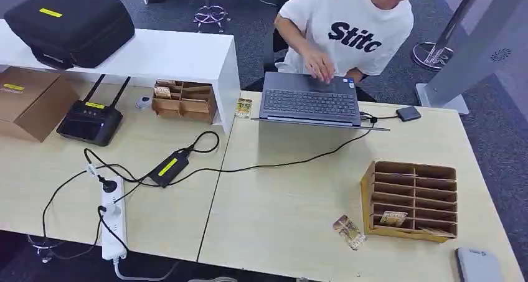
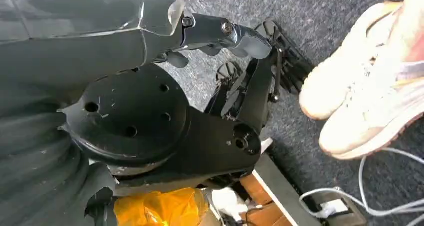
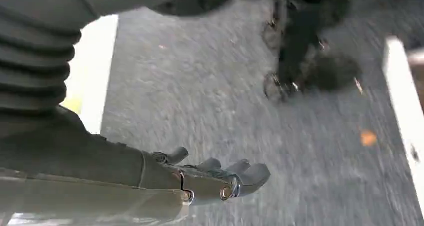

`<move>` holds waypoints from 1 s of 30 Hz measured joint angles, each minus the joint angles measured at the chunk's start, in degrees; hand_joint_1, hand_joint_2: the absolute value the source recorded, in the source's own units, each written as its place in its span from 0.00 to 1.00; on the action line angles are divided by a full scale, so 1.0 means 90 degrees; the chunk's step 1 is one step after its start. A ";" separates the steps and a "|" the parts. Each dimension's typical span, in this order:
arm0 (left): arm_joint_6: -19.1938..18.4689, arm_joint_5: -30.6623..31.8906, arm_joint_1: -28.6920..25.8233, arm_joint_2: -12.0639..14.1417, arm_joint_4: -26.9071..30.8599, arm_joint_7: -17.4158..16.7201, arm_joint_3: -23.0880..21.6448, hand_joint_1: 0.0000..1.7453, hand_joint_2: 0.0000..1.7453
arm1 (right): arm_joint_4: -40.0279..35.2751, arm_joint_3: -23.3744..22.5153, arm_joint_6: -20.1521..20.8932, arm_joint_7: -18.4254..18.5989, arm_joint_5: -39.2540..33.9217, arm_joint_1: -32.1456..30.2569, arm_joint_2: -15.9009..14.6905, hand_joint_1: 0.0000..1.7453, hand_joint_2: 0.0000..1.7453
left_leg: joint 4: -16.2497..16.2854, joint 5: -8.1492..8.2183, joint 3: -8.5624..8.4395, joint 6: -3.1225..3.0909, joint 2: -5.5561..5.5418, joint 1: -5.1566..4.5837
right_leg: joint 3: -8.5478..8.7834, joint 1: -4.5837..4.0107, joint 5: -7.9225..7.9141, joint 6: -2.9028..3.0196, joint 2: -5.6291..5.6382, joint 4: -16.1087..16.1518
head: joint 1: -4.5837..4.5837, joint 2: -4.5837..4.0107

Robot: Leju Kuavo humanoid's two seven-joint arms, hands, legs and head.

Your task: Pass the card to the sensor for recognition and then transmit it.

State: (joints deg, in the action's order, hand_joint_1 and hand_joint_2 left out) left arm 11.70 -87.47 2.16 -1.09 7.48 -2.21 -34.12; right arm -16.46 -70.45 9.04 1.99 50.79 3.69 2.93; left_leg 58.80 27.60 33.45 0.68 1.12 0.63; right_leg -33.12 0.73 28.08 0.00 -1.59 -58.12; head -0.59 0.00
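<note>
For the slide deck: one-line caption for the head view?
Card lies on the table beside a wooden slotted rack; a person types at the laptop opposite.

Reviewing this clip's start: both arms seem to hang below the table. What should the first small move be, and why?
Probably raise the right hand toward the card lying on the table beside the wooden rack. That hand hangs over the floor holding nothing, and the card sits on the robot's right side.
</note>
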 joint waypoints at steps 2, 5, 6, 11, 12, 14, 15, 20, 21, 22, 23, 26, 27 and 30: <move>-0.0022 0.0007 -0.0001 0.0017 0.0002 -0.0034 -0.0007 0.00 1.00 | 0.0054 0.0049 0.0122 0.0000 0.0059 -0.0028 0.0005 0.00 0.00 | 0.0000 0.0000 0.0000 0.0000 0.0000 0.0000 | -0.0001 0.0000 0.0000 0.0000 0.0000 -0.0001 | -0.0002 0.0000; -0.0027 0.0007 -0.0001 0.0032 0.0000 -0.0036 -0.0007 0.00 1.00 | 0.0080 0.0078 0.0129 -0.0002 0.0054 -0.0047 0.0005 0.00 0.00 | 0.0000 0.0000 0.0001 0.0000 0.0001 0.0001 | 0.0000 -0.0001 0.0001 0.0001 0.0001 -0.0001 | 0.0002 0.0000; -0.0027 0.0007 -0.0001 0.0034 0.0000 -0.0036 -0.0010 0.00 1.00 | 0.0080 0.0080 0.0062 -0.0009 0.0049 -0.0049 0.0002 0.00 0.00 | 0.0000 0.0000 0.0001 0.0000 0.0001 0.0001 | 0.0000 -0.0001 0.0001 0.0001 0.0001 -0.0001 | 0.0000 0.0000; 0.0112 -0.0085 0.0002 0.0012 0.0000 0.0029 -0.0010 0.00 1.00 | 0.0020 -0.0010 -0.0995 -0.0172 -0.0218 -0.0001 -0.0015 0.00 0.00 | 0.0000 0.0000 0.0002 0.0000 0.0001 -0.0001 | 0.0001 0.0001 0.0000 -0.0001 0.0001 0.0000 | 0.0000 0.0000; 0.0116 -0.0087 0.0002 0.0002 0.0002 0.0039 -0.0007 0.00 1.00 | 0.0017 -0.0027 -0.0932 -0.0170 -0.0196 0.0016 -0.0017 0.00 0.00 | 0.0000 0.0000 0.0001 0.0000 0.0001 -0.0001 | 0.0001 0.0001 0.0000 -0.0001 0.0001 0.0001 | 0.0002 0.0000; 0.0107 -0.0085 0.0002 -0.0005 0.0002 0.0039 -0.0007 0.00 1.00 | 0.0020 -0.0024 -0.0620 -0.0131 -0.0009 0.0026 -0.0017 0.00 0.00 | 0.0000 0.0000 0.0001 0.0000 0.0000 -0.0001 | 0.0002 0.0001 -0.0001 -0.0001 0.0000 0.0001 | 0.0002 0.0000; 0.0094 -0.0082 0.0001 -0.0002 0.0002 0.0036 -0.0010 0.00 1.00 | 0.0020 -0.0022 -0.0521 -0.0129 0.0074 0.0025 -0.0017 0.00 0.00 | 0.0000 0.0000 0.0000 0.0000 0.0000 -0.0001 | 0.0002 0.0001 -0.0001 -0.0001 0.0000 0.0001 | 0.0002 0.0000; 0.0131 -0.0148 0.0004 -0.0015 0.0002 0.0046 -0.0007 0.00 1.00 | -0.0005 -0.0080 -0.1253 -0.0338 -0.0192 0.0041 -0.0015 0.00 1.00 | 0.0000 0.0000 -0.0001 0.0000 0.0001 -0.0001 | 0.0001 0.0001 -0.0001 0.0000 0.0001 0.0000 | 0.0000 0.0000; 0.0158 -0.0155 0.0004 -0.0024 0.0002 0.0073 -0.0007 0.00 1.00 | -0.0014 -0.0126 -0.1328 -0.0342 -0.0245 0.0057 -0.0017 0.00 1.00 | 0.0000 0.0000 -0.0001 0.0000 0.0001 -0.0001 | 0.0001 0.0001 0.0000 0.0000 0.0001 -0.0001 | -0.0002 0.0000; 0.0170 -0.0163 0.0004 -0.0034 0.0000 0.0078 -0.0007 0.00 1.00 | -0.0027 -0.0153 -0.1302 -0.0342 -0.0252 0.0072 -0.0022 0.00 1.00 | 0.0000 0.0000 0.0000 0.0000 0.0001 0.0001 | 0.0001 -0.0001 0.0000 0.0000 0.0001 -0.0001 | 0.0002 0.0000; 0.0170 -0.0163 0.0004 -0.0039 0.0002 0.0078 -0.0010 0.00 1.00 | -0.0029 -0.0160 -0.1179 -0.0320 -0.0223 0.0083 -0.0029 0.00 1.00 | 0.0000 0.0000 -0.0001 0.0000 0.0001 0.0001 | 0.0001 -0.0001 0.0000 0.0000 0.0001 0.0000 | 0.0002 0.0000; 0.0075 -0.0124 0.0002 -0.0032 0.0000 0.0056 -0.0010 0.00 1.00 | -0.0009 -0.0143 -0.0341 -0.0202 0.0147 0.0064 -0.0041 0.00 1.00 | 0.0000 0.0000 0.0000 0.0000 0.0001 0.0001 | 0.0001 -0.0001 0.0000 0.0000 0.0001 0.0001 | 0.0005 0.0000; 0.0036 -0.0102 0.0002 -0.0022 0.0002 0.0027 -0.0015 0.00 1.00 | 0.0000 -0.0107 -0.0127 -0.0182 0.0254 0.0051 -0.0041 0.00 1.00 | 0.0000 0.0000 0.0000 0.0000 0.0001 0.0000 | 0.0001 0.0000 0.0000 0.0000 0.0001 0.0001 | 0.0002 0.0000; -0.0005 -0.0104 0.0000 0.0005 0.0000 0.0017 -0.0049 0.00 1.00 | 0.0037 -0.0024 -0.0097 -0.0185 0.0343 -0.0005 -0.0036 0.00 1.00 | 0.0000 0.0000 0.0000 0.0000 0.0000 0.0000 | 0.0001 0.0000 0.0000 0.0000 0.0000 0.0000 | 0.0000 0.0000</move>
State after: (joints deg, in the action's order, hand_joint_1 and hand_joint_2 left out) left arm 11.65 -88.41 2.15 -1.05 7.48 -2.05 -34.56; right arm -16.13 -70.66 8.17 0.33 53.88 3.65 2.60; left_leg 58.80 27.60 33.45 0.68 1.12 0.63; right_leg -33.11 0.73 28.08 0.00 -1.59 -58.12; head -0.59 0.00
